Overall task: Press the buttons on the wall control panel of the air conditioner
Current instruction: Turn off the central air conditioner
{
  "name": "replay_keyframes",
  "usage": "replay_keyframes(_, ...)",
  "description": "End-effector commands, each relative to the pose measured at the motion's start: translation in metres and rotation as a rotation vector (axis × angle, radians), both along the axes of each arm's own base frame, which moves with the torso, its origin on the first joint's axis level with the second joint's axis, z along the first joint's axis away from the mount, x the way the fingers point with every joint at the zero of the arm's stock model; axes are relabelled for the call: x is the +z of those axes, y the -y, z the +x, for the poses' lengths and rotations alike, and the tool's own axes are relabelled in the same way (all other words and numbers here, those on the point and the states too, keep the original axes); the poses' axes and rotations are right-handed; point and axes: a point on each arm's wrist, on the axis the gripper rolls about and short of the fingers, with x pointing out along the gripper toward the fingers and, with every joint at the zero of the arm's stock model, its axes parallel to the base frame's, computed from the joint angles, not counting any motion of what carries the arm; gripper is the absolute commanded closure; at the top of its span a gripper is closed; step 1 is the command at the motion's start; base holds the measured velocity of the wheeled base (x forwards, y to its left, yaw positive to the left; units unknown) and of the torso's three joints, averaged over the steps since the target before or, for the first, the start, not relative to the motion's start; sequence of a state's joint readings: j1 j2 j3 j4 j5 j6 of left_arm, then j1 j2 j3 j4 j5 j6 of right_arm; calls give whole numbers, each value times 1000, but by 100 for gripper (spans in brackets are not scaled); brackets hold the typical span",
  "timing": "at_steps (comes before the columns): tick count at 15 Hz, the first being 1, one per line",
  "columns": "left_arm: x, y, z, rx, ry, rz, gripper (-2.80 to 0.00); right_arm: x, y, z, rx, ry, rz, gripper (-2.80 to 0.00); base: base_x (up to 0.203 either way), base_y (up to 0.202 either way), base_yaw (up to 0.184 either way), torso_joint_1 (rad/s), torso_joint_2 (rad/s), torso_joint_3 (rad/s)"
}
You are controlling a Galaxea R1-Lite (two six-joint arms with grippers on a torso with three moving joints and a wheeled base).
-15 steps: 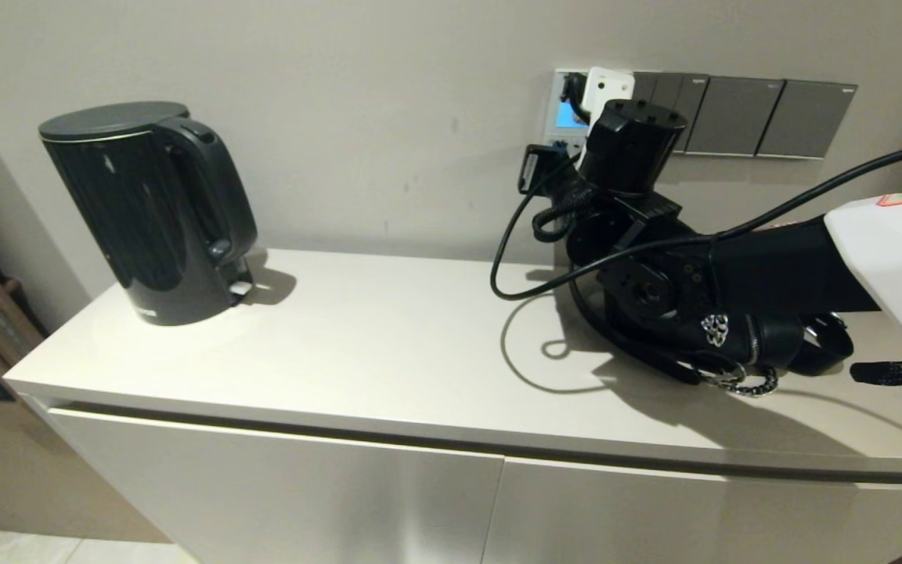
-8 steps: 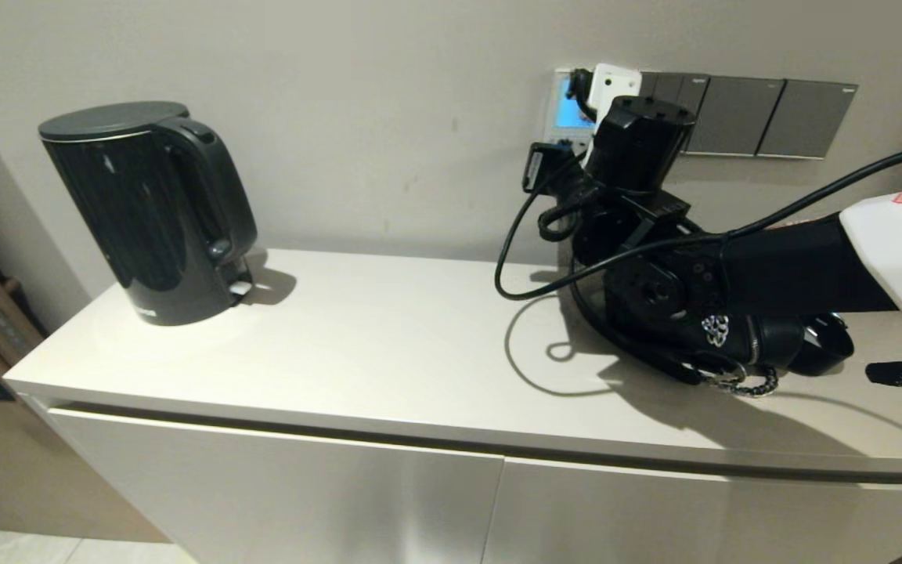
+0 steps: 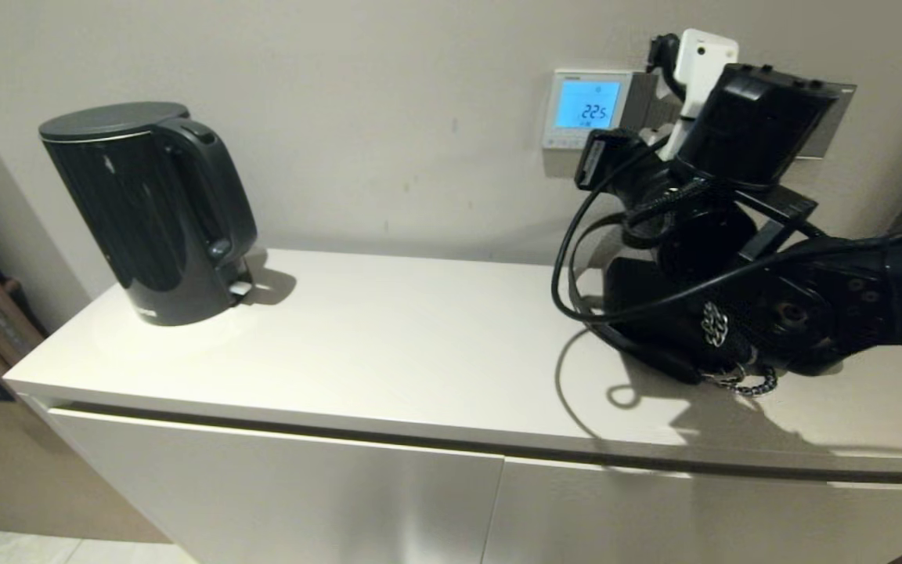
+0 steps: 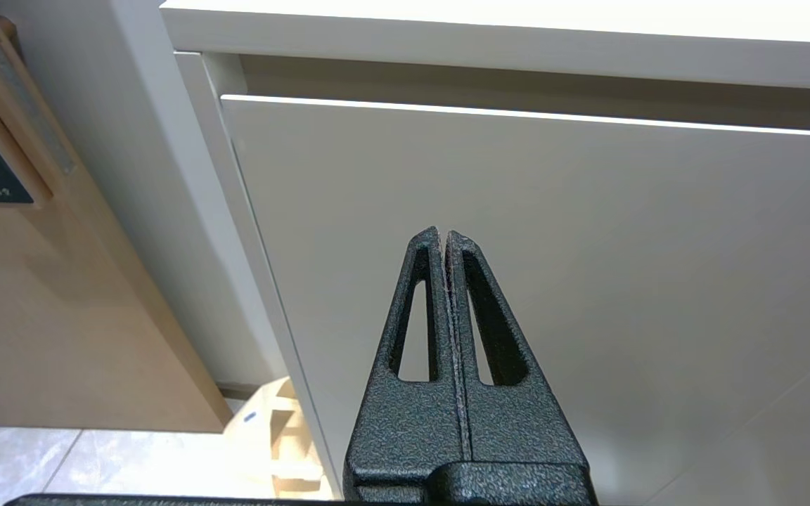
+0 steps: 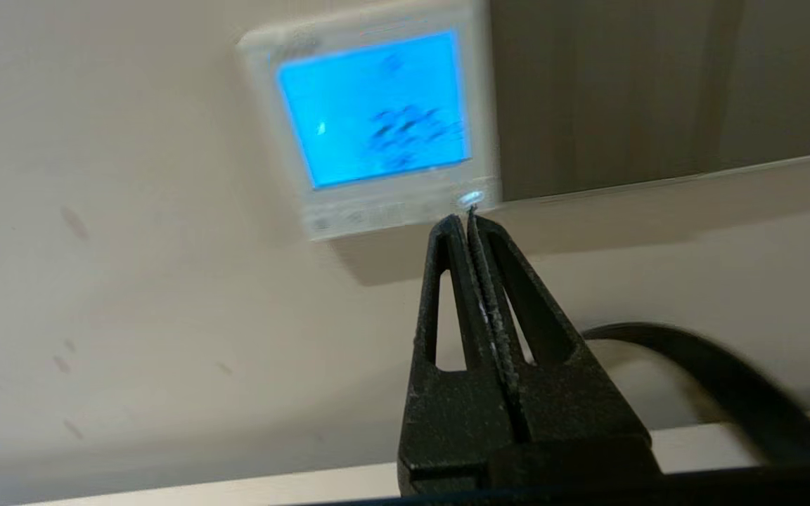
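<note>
While the left gripper (image 4: pixel 444 235) hangs low in front of the white cabinet door (image 4: pixel 553 281), below the counter edge, its fingers are pressed flat together and hold nothing. It does not show in the head view.

At the left end of the white countertop (image 3: pixel 388 345) stands a black electric kettle (image 3: pixel 149 207), upright, handle toward the right, well apart from the working arm.

On the wall, right of centre, the wall control panel (image 3: pixel 586 108) is mounted, its screen lit blue and reading 22.5. The buttons (image 5: pixel 384 212) run along its bottom edge beneath the screen. Grey switch plates (image 5: pixel 630 91) adjoin the panel on its right side.

The right arm (image 3: pixel 741 258) reaches in from the right above the countertop, wrist bent upward toward the wall, black cable (image 3: pixel 576 266) looping from it. The right gripper (image 5: pixel 463 219) has its fingers closed against each other, empty. In the right wrist view its tips lie just under the panel's bottom edge, near the rightmost button; contact cannot be determined.
</note>
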State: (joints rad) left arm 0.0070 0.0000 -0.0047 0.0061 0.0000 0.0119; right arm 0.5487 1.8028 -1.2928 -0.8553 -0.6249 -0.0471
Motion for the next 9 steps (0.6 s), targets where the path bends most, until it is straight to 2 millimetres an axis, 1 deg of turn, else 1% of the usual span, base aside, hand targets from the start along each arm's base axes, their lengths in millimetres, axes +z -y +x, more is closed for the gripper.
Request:
replay_keyframes(1,0,0,0,0,-2,0,0,20,25,-28,-25,41,21,0,0,0,0,0,0,0)
replay_keyframes(3,0,0,0,1,-2,0,0,22,40,-37,-53,42,20,0,0,0,0,0,0,0)
replay_keyframes(4,0,0,0,-1,-2,0,0,23,46,-46,-57,44,21,0,0,0,0,0,0,0)
replay_keyframes(6,0,0,0,1,-2,0,0,25,61,-68,-79,46,15,0,0,0,0,0,0,0)
replay_keyframes(9,0,0,0,-1,-2,0,0,31,88,-115,-141,40,7,0,0,0,0,0,0,0)
